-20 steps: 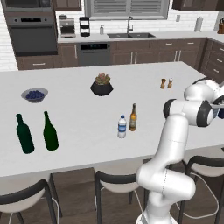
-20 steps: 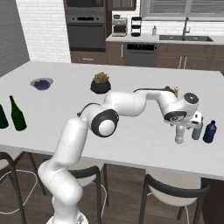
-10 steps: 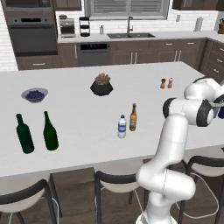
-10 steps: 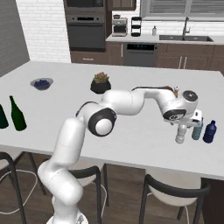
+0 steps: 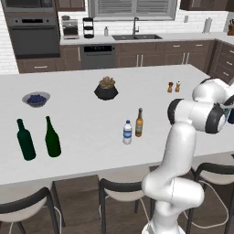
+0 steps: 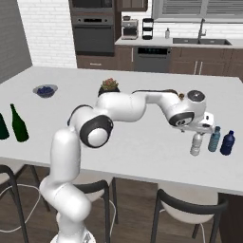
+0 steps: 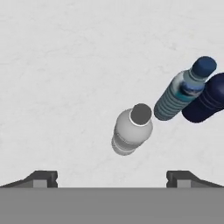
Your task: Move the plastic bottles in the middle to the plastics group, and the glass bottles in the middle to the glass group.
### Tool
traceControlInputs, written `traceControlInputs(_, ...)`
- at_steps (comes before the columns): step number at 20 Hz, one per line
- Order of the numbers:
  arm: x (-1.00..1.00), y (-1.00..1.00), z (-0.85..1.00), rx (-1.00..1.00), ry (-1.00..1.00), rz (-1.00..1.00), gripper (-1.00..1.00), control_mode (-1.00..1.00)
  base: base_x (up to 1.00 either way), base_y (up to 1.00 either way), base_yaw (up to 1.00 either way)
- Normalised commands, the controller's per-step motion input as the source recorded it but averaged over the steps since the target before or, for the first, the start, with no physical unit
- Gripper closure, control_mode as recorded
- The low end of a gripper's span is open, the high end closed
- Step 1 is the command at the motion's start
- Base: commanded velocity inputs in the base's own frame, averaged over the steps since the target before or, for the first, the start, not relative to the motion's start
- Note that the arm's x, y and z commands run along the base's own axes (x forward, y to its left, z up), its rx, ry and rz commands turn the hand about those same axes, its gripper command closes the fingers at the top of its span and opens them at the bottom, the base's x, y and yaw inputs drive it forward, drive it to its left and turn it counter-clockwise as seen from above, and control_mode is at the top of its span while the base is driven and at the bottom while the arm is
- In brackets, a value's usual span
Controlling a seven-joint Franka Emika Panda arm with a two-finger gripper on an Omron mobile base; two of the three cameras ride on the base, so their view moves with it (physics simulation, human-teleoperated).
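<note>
My gripper (image 7: 113,179) is open and hangs right above the plain greyish plastic bottle (image 7: 131,129), its fingertips (image 7: 41,178) wide apart and clear of it. That bottle (image 6: 196,144) stands upright on the counter just left of the plastics group, a blue-tinted bottle (image 6: 214,139) and a darker blue one (image 6: 228,143). In the counter's middle the blue-label water bottle (image 5: 127,132) and the amber glass bottle (image 5: 139,122) stand side by side. The glass group, two tall green bottles (image 5: 25,139) (image 5: 52,137), stands at the far left.
A dark pot with a plant (image 5: 106,89), a bowl of blue fruit (image 5: 36,98) and two small shakers (image 5: 173,87) sit further back on the white island counter (image 5: 82,119). Stools (image 6: 182,209) line the near edge.
The hand has risen slightly over the greyish bottle, which stays standing beside the blue bottles. Everything else on the counter is still.
</note>
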Motion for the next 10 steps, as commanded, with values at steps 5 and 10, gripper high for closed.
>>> traceControlInputs(5, -0.64, 0.62, 0.09, -0.01, 0.0, -0.09, -1.0, -1.0, 0.0, 0.0, 0.0)
traceControlInputs(10, -0.41, 0.69, 0.4, 0.0, 0.13, -0.02, -1.0, -1.0, 0.0, 0.0, 0.0)
